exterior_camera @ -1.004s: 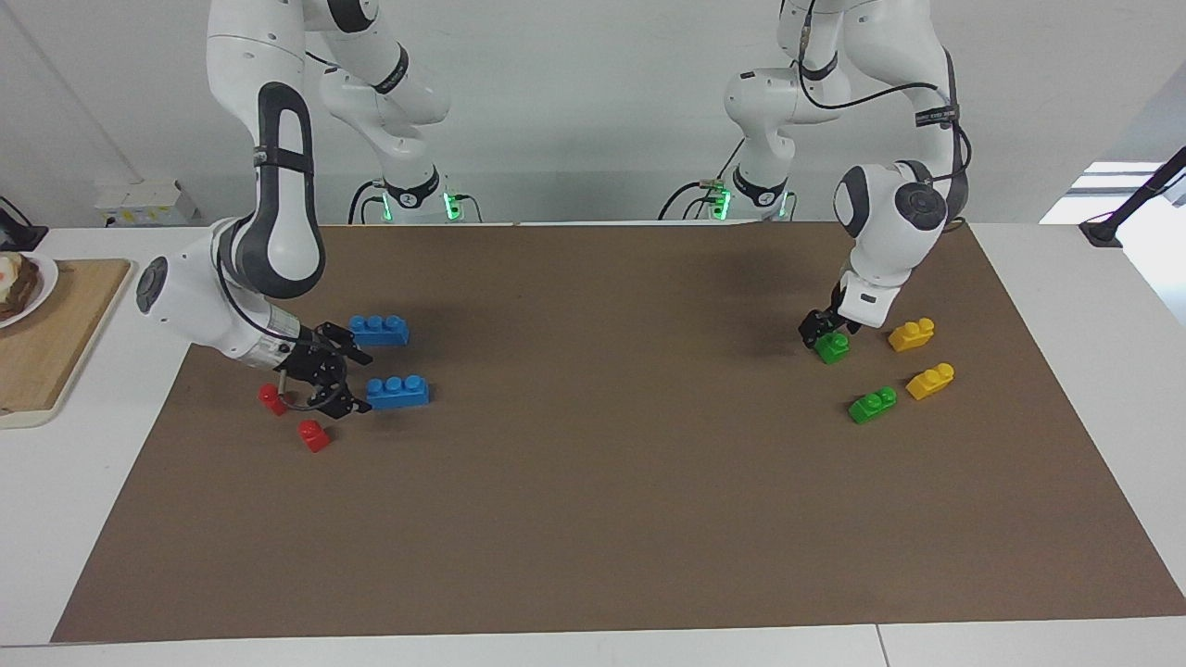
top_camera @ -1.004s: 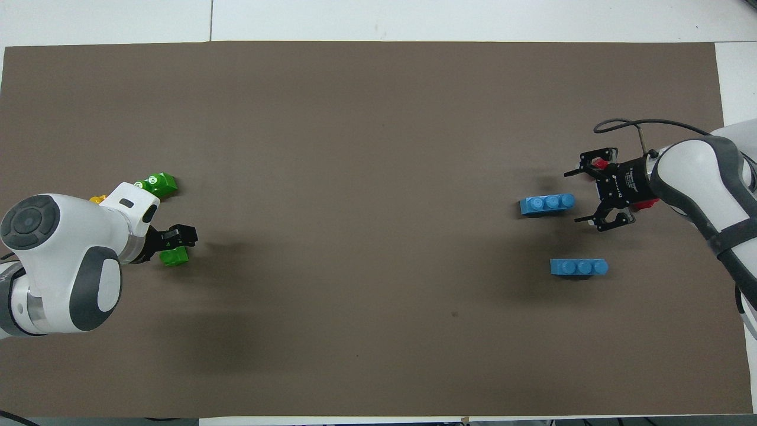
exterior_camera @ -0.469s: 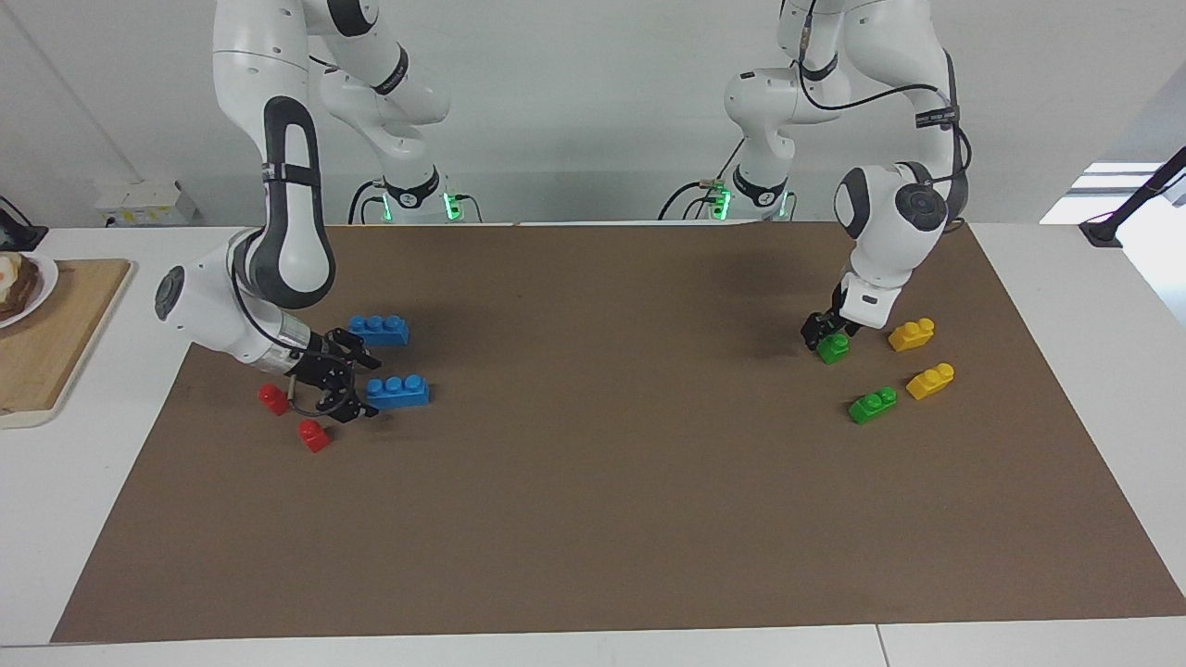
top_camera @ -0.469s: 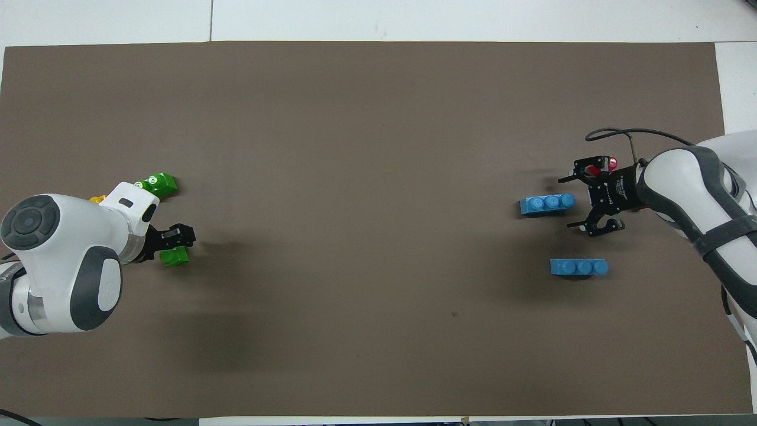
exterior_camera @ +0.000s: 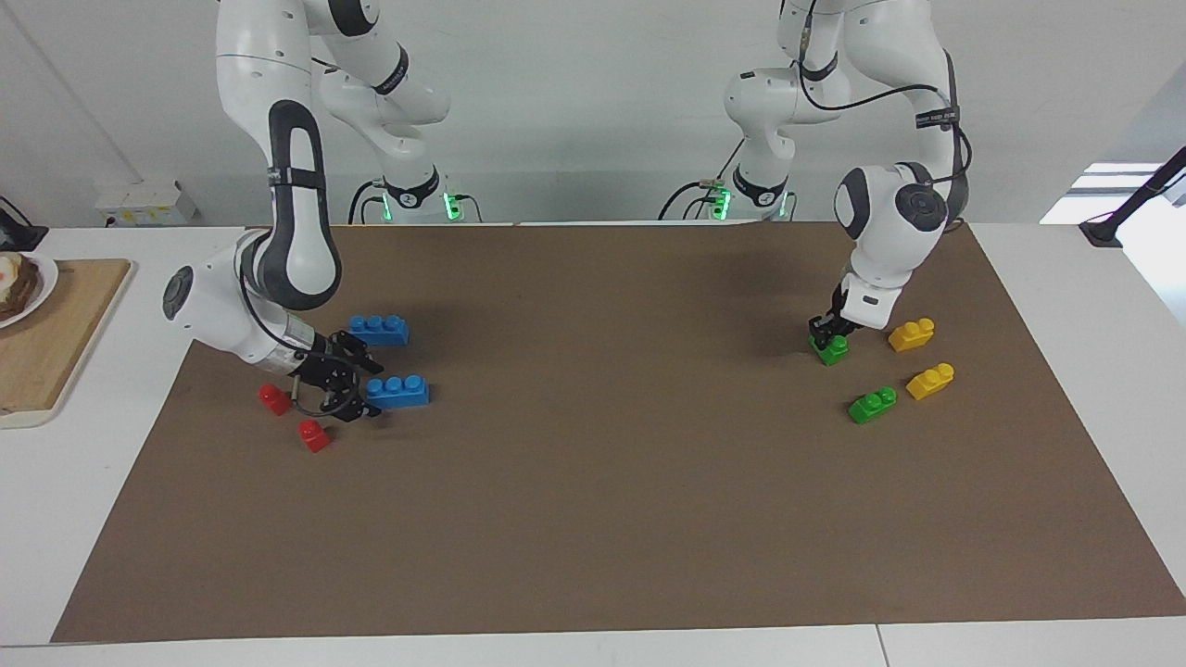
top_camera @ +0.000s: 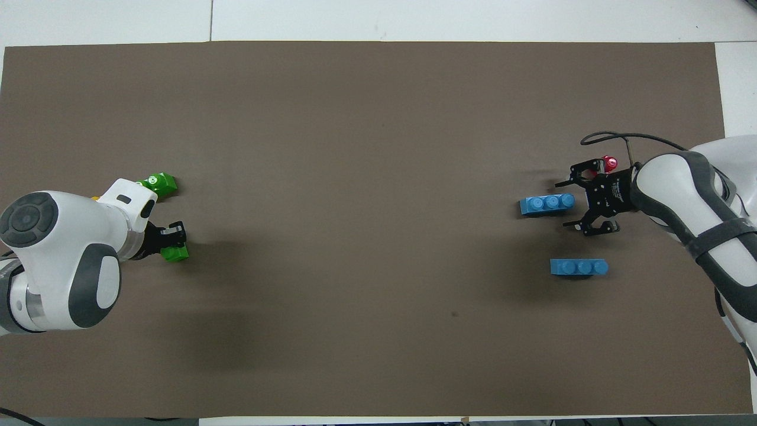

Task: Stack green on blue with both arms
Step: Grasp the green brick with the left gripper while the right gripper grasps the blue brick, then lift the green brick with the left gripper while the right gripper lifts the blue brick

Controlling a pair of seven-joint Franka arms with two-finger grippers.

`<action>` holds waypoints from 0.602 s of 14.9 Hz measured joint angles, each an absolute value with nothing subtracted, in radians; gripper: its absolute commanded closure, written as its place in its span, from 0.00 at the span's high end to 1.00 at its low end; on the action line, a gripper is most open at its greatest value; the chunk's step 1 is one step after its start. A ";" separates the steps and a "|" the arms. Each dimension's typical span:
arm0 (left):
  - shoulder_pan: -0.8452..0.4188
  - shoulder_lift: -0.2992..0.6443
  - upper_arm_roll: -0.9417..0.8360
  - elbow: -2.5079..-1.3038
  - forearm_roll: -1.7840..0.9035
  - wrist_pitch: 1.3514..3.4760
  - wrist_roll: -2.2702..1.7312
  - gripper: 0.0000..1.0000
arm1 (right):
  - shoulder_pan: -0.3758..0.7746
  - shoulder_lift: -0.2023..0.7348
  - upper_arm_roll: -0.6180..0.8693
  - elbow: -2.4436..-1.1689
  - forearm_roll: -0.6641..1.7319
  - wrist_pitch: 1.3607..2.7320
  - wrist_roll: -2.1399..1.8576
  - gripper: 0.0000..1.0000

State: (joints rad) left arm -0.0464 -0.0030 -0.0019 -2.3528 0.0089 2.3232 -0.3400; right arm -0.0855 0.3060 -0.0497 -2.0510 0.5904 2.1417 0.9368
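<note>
The left end effector [exterior_camera: 827, 332] is clamped on a green brick [exterior_camera: 833, 349] on the table's brown mat [exterior_camera: 602, 519] at the left arm's end. The right end effector [exterior_camera: 357, 387] stands spread at the end of a blue brick [exterior_camera: 398, 392], whose long axis runs along the table. Two green, two blue, two yellow, two red bricks lie about.

I count two green bricks, one [exterior_camera: 832, 348] under my left claw [exterior_camera: 827, 335] and one [exterior_camera: 872, 406] at its five o'clock. Two blue bricks, one [exterior_camera: 379, 330] at twelve o'clock of the other [exterior_camera: 397, 392]. Two yellow bricks [exterior_camera: 912, 334] [exterior_camera: 930, 381]. Two red bricks [exterior_camera: 272, 399] [exterior_camera: 313, 434]. One brown mat [exterior_camera: 602, 519] covers my desk [exterior_camera: 1066, 259].
</note>
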 measured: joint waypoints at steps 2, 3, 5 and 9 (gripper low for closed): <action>-0.047 -0.003 -0.003 -2.297 0.009 2.265 -0.355 0.00 | -0.086 0.306 -0.050 -2.051 0.590 2.142 0.937 0.21; -0.047 -0.003 -0.003 -2.268 0.009 2.233 -0.367 0.00 | -0.086 0.306 -0.051 -2.051 0.590 2.143 0.935 0.10; -0.047 -0.003 -0.003 -2.229 0.009 2.202 -0.428 0.00 | -0.087 0.306 -0.051 -2.050 0.591 2.144 0.916 0.00; -0.054 -0.003 -0.010 -2.215 0.009 2.202 -0.619 0.00 | -0.086 0.305 -0.051 -2.034 0.591 2.146 0.894 0.00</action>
